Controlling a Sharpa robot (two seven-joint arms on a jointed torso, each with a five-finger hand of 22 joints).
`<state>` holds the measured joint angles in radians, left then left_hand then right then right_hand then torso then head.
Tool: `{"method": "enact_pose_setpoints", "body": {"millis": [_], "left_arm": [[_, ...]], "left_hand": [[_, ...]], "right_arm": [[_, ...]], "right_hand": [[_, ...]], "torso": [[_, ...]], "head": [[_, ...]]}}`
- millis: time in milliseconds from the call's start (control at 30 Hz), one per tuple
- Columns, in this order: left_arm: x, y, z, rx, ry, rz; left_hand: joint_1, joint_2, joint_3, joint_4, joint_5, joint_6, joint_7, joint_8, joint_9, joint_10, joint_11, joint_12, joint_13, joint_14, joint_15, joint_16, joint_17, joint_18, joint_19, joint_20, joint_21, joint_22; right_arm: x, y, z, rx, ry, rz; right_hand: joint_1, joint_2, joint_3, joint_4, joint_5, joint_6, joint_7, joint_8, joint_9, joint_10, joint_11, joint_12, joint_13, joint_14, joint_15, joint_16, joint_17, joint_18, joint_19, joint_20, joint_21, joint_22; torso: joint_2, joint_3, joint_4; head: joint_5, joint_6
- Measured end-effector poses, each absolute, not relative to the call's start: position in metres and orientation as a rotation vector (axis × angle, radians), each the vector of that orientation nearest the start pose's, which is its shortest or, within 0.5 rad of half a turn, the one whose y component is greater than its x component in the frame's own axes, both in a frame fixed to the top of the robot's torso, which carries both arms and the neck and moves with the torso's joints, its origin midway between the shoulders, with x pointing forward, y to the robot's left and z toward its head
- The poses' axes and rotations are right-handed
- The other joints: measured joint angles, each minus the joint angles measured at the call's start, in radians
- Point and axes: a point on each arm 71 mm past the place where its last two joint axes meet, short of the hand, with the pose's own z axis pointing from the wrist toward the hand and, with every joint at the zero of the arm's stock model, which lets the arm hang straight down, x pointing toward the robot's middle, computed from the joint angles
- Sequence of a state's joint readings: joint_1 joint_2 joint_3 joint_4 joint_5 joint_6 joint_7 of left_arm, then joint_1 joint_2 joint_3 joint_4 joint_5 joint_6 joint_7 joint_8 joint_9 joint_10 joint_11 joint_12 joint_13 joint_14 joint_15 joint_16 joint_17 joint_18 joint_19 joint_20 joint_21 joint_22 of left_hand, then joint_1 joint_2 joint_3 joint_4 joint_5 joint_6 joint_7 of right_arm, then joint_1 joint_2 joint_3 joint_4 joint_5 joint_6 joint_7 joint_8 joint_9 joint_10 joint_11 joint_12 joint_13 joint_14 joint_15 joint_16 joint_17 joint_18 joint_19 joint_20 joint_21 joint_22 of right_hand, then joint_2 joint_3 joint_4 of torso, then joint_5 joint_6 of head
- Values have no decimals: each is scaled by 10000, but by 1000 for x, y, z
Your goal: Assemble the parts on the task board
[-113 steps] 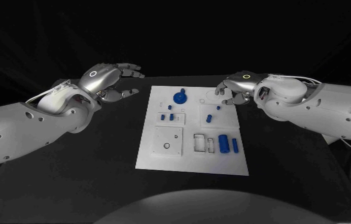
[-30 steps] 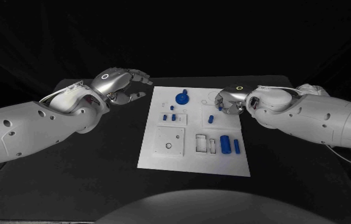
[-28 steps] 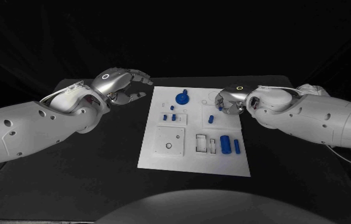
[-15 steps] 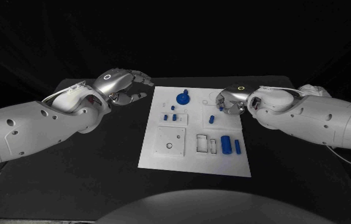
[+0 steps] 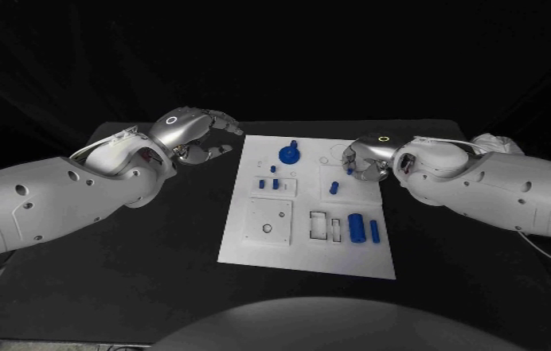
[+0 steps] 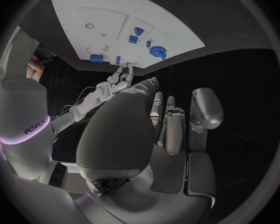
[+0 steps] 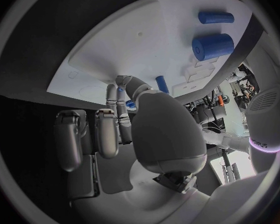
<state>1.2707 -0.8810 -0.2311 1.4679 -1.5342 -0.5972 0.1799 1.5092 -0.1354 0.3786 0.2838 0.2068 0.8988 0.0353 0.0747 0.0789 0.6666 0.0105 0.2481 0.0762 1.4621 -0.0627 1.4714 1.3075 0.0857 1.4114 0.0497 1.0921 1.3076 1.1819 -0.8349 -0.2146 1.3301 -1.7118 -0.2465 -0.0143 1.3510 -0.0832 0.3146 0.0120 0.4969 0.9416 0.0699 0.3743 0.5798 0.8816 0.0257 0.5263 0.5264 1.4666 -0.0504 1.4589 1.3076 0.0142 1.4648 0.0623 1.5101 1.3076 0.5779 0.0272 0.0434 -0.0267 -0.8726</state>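
Note:
The white task board (image 5: 304, 251) lies in the middle of the black table. On it sit a round blue wheel piece (image 5: 287, 154), small blue pegs (image 5: 267, 184), a slanted peg (image 5: 334, 185), a thick blue cylinder (image 5: 356, 226) and a thin one (image 5: 372, 228). My right hand (image 5: 365, 157) is at the board's far right part, fingertips down on it. They pinch a small blue peg (image 7: 120, 91), with the slanted peg (image 7: 160, 83) just beside. My left hand (image 5: 195, 133) hovers off the board's far left corner, fingers apart and holding nothing.
Black table surface surrounds the board on every side. The board (image 6: 77, 5) carries several raised white blocks with slots, such as the square block (image 5: 265, 222) near its front left.
Since 3.8 s ago my right hand has dropped its fingertips onto the board and my left hand has drawn nearer the board's corner. Over the last second both stay nearly still.

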Motion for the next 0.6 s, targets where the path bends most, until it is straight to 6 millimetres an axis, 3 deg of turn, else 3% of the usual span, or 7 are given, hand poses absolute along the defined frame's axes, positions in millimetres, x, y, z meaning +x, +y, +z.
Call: {"method": "enact_pose_setpoints", "body": {"millis": [200,233,267,333,600], "left_arm": [[472,225,-199,4059,14134,-7101],[472,225,-199,4052,14141,-7092],[472,225,-199,4048,14147,-7087],[472,226,-199,4042,14159,-7075],[473,224,-199,4025,14216,-7045]], "left_hand": [[0,0,0,0,0,-1,0,0,0,0,0,0,1,0,0,0,0,-1,0,0,0,-1],[0,0,0,0,0,0,0,0,0,0,0,0,1,0,0,0,-1,0,0,0,0,0],[-1,0,0,0,0,-1,0,0,0,0,0,0,1,0,0,0,0,0,0,0,0,0],[27,-27,0,0,0,-1,0,0,0,0,0,0,1,0,0,0,-1,-1,0,0,0,-1],[38,-39,0,0,0,-1,-1,0,0,0,0,0,2,0,0,0,-1,-2,0,0,0,-1]], "right_arm": [[480,-251,-260,-5016,18079,3941],[481,-251,-258,-5014,18028,3961],[481,-251,-256,-5014,17983,3982],[481,-250,-252,-5014,17900,4024],[481,-248,-242,-4964,17716,4102]], "right_hand": [[-1,-1,-12,-11,-2,32,33,2,1,0,0,0,10,0,0,0,0,0,0,0,0,-1],[-20,-20,-13,-12,-18,31,34,2,636,0,0,0,10,0,1,0,-1,0,0,0,0,-1],[-42,-42,-14,-12,-19,24,41,2,1019,0,0,0,9,0,0,0,-1,0,0,0,0,-1],[-54,-54,-14,-12,-20,15,49,2,1231,0,0,40,15,0,1,0,-1,0,0,0,0,-1],[-80,-29,19,21,85,-4,68,54,1368,33,28,40,33,0,1,0,-2,-1,0,1,0,-2]], "torso": [[2,6,0],[2,8,0],[2,8,-3],[2,6,-6],[0,8,-18]], "head": [[29,1],[31,1],[32,1],[32,1],[-4,1]]}}
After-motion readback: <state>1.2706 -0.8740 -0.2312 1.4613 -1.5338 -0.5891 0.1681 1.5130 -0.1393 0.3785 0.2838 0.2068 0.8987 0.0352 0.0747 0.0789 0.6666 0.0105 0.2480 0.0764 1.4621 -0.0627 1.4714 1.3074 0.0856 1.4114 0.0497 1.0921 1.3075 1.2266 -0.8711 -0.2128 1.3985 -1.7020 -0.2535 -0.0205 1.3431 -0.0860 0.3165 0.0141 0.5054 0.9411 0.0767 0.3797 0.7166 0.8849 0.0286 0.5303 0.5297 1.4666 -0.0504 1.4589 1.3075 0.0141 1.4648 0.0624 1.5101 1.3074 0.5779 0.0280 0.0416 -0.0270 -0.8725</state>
